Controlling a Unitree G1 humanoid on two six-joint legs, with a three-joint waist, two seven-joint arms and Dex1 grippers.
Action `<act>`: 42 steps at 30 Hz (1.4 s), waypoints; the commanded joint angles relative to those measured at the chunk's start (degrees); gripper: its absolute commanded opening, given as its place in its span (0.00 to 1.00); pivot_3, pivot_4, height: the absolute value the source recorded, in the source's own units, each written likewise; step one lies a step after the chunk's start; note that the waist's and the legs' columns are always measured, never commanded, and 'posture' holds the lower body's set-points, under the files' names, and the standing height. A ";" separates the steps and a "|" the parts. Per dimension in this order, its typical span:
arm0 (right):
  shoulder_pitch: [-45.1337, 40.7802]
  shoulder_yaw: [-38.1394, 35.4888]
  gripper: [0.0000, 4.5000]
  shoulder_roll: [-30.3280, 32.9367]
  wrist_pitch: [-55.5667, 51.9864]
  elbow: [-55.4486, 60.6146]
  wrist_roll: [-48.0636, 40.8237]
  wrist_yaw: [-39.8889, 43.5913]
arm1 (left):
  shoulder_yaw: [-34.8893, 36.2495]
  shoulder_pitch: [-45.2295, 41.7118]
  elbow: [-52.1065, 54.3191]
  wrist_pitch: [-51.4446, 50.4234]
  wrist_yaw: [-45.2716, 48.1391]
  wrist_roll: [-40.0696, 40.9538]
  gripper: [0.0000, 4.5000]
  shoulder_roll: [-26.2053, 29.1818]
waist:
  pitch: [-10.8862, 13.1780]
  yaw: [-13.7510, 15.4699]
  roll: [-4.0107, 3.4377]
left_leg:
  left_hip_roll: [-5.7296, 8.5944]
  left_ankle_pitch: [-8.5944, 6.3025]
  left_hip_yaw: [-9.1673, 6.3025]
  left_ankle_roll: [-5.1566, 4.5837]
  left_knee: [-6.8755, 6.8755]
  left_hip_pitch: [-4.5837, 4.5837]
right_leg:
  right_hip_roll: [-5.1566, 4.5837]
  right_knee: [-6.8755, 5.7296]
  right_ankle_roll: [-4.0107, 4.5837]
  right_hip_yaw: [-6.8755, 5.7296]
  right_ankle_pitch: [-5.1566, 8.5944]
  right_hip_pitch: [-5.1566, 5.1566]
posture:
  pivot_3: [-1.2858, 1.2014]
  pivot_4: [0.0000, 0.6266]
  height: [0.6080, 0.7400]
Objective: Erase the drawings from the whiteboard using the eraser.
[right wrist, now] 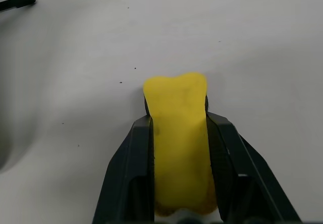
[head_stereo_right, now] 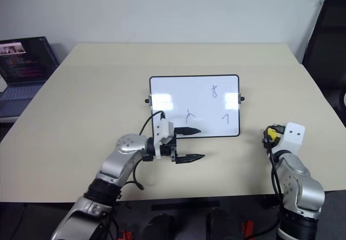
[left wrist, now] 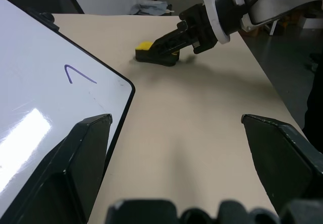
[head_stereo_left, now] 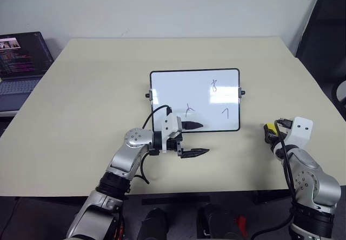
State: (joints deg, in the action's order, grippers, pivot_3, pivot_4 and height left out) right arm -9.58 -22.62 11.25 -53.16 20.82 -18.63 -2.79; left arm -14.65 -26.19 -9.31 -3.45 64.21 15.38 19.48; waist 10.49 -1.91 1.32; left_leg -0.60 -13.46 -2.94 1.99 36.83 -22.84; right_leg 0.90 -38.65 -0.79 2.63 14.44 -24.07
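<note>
Eraser (right wrist: 179,143) sits pinched lengthwise in the right pincer (head_stereo_left: 270,133) on the bench (head_stereo_left: 81,105), just right of the whiteboard (head_stereo_left: 178,88). Left pincer (head_stereo_left: 193,139), spread, hovers at the whiteboard's near edge. Drawings (head_stereo_left: 214,85) lie leftward of the eraser.

The left gripper's (head_stereo_left: 192,139) upper finger covers part of the whiteboard's (head_stereo_left: 178,88) near edge at six o'clock. The laptop (head_stereo_left: 21,61) at nine o'clock is cut by the frame edge. The eraser's (right wrist: 179,133) sides are hidden between the right gripper's (right wrist: 179,138) fingers.
</note>
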 commanded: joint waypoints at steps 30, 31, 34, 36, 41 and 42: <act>-4.73 21.04 0.24 1.83 20.12 7.01 5.52 11.09 | 1.44 -5.00 -7.07 9.96 -11.03 -8.86 1.00 -3.41 | 0.00 0.03 0.00 | 0.00 0.00 -0.03 0.00 0.01 -0.02 | 0.00 0.01 -0.01 -0.04 -0.01 -0.01 | 0.52 0.24 1.00; -5.33 21.51 0.24 1.96 19.76 6.45 5.81 11.13 | 1.42 -4.79 -6.81 9.86 -11.05 -8.88 1.00 -3.38 | 0.00 0.02 0.00 | 0.00 0.00 -0.03 0.00 0.01 -0.02 | 0.00 0.00 -0.01 -0.04 -0.01 -0.01 | 0.52 0.24 1.00; -6.56 22.97 0.24 1.99 19.50 4.87 6.63 11.51 | 1.57 -4.34 -6.34 9.52 -11.34 -8.94 1.00 -3.21 | 0.00 0.04 0.00 | 0.00 0.00 -0.04 0.00 0.02 -0.02 | 0.01 0.00 -0.01 -0.05 -0.01 -0.01 | 0.52 0.24 1.00; -6.96 23.84 0.24 1.81 19.84 4.10 7.00 12.06 | 1.74 -4.19 -6.19 9.44 -11.57 -8.97 1.00 -3.09 | 0.00 0.05 0.00 | 0.00 0.00 -0.04 0.00 0.01 -0.02 | 0.00 0.00 -0.01 -0.04 -0.01 -0.01 | 0.52 0.24 1.00; -8.48 27.59 0.24 4.77 16.26 2.51 10.88 12.83 | 2.67 -4.39 -6.16 9.77 -12.18 -8.60 1.00 -2.81 | 0.00 0.04 0.00 | 0.00 0.00 -0.03 0.00 0.02 -0.02 | 0.00 0.00 -0.01 -0.04 -0.01 -0.01 | 0.52 0.24 1.00; -8.85 27.93 0.24 5.16 14.92 2.09 11.64 12.50 | 2.82 -4.45 -6.08 9.72 -12.26 -8.46 1.00 -2.76 | 0.00 0.05 0.00 | 0.01 0.00 -0.04 0.00 0.03 -0.02 | 0.00 0.00 -0.01 -0.04 -0.01 0.00 | 0.52 0.24 1.00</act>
State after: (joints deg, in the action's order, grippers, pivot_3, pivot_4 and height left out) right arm -17.28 4.78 15.69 -36.56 22.17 -8.79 9.90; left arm -13.13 -30.30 -18.18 5.51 52.43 6.39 16.53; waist 10.49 -1.86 1.32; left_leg -0.59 -13.46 -2.98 1.99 36.86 -22.86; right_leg 0.90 -38.65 -0.80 2.58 14.43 -24.07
